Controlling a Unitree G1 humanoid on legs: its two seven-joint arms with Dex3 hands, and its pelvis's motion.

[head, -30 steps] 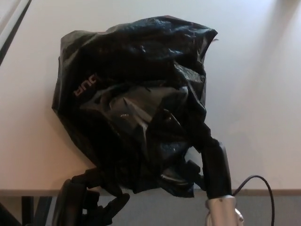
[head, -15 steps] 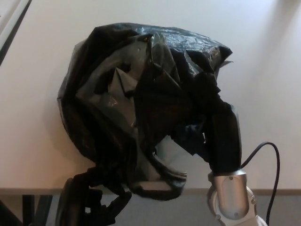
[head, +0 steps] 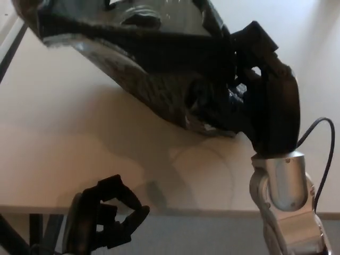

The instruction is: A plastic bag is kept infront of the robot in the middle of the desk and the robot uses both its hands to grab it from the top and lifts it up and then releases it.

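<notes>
1. Black plastic bag [head: 159, 69] fills the top of the head view; its upper part is cut off by the top edge, so the full shape can't be told.
2. Bag is up off the desk [head: 69, 154]. Its lowest crumpled edge hangs above the surface, with a soft shadow on the desk beneath it.
3. Right hand [head: 255, 90] is closed on the bag's right side. The fingers are black on black plastic, so where fingers end and bag begins is hard to make out.
4. Right forearm's silver wrist section [head: 284, 180] rises from the lower right, with a thin black cable [head: 321, 138] looping beside it; the arm's lower part is cut off by the bottom edge.
5. Left hand [head: 109, 220] sits low at the bottom left, at the desk's near edge, well apart from the bag. It holds nothing, and its fingers are curled with a gap between them.
6. Left arm behind that hand is dark and partly cut off by the bottom edge.
7. Bag contents can't be seen; only glossy folds and highlights show.
8. Desk is pale beige and plain. A dark strip [head: 13, 45] runs diagonally along its far left edge.
9. Grey floor [head: 202, 234] shows below the desk's front edge, with dark desk legs [head: 37, 231] at the bottom left.
</notes>
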